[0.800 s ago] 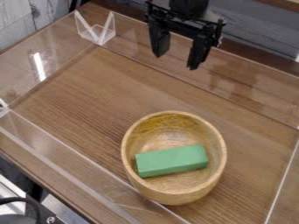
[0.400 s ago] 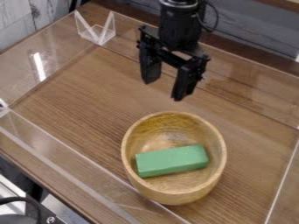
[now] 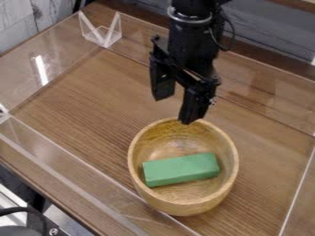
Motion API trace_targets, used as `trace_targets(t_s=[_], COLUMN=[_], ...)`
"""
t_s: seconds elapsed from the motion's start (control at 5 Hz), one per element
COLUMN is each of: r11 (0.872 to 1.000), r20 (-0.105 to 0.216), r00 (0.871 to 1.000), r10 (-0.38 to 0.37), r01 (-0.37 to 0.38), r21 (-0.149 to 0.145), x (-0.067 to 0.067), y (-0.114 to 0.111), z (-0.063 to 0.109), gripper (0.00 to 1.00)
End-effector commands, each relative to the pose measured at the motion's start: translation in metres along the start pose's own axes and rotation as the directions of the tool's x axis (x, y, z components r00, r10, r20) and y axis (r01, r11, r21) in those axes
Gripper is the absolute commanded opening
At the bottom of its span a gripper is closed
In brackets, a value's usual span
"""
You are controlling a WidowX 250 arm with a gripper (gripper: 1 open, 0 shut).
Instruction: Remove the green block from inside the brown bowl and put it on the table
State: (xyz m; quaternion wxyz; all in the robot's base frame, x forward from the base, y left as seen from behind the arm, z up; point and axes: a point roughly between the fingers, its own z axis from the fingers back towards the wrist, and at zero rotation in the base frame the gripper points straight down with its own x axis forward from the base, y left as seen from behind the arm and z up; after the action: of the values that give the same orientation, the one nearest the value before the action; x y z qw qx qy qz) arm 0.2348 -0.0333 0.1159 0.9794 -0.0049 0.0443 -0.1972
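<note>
1. Hovering hand (image 3: pixel 175 103), fingers spread wide and empty, pointing down over the brown bowl's (image 3: pixel 147 140) far rim.
2. Green block (image 3: pixel 181 170) lies flat inside the bowl, below and nearer the camera than the hand.
3. Block's long axis runs roughly left-right; desk (image 3: pixel 87 101) lies bare beside the bowl.

I counted one green block (image 3: pixel 181 170), lying alone inside one brown bowl (image 3: pixel 150 138). There was one table (image 3: pixel 99 101) under it all, with clear walls (image 3: pixel 55 55) along its edges; I could make out three of them for certain. One small clear stand (image 3: pixel 99 30) sat at the far corner. My own pincer (image 3: pixel 178 96) was one, with two fingers (image 3: pixel 161 80).
</note>
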Motion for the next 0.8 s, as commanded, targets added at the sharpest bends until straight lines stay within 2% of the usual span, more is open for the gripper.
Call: trace_targets(t_s=[0.0,0.2,0.6], r11=[0.999,0.996,0.993], r20=[0.054,0.062,0.076], r00=[0.997,0.994,0.991], r10=[-0.047,-0.087,-0.110], r01=[0.046,0.085,0.107], r21=[0.024,0.033,0.047], x=[-0.002,-0.006,-0.009], y=[-0.005,-0.011,-0.017], z=[0.007,0.000,-0.020], gripper=[1.00,1.00,1.00])
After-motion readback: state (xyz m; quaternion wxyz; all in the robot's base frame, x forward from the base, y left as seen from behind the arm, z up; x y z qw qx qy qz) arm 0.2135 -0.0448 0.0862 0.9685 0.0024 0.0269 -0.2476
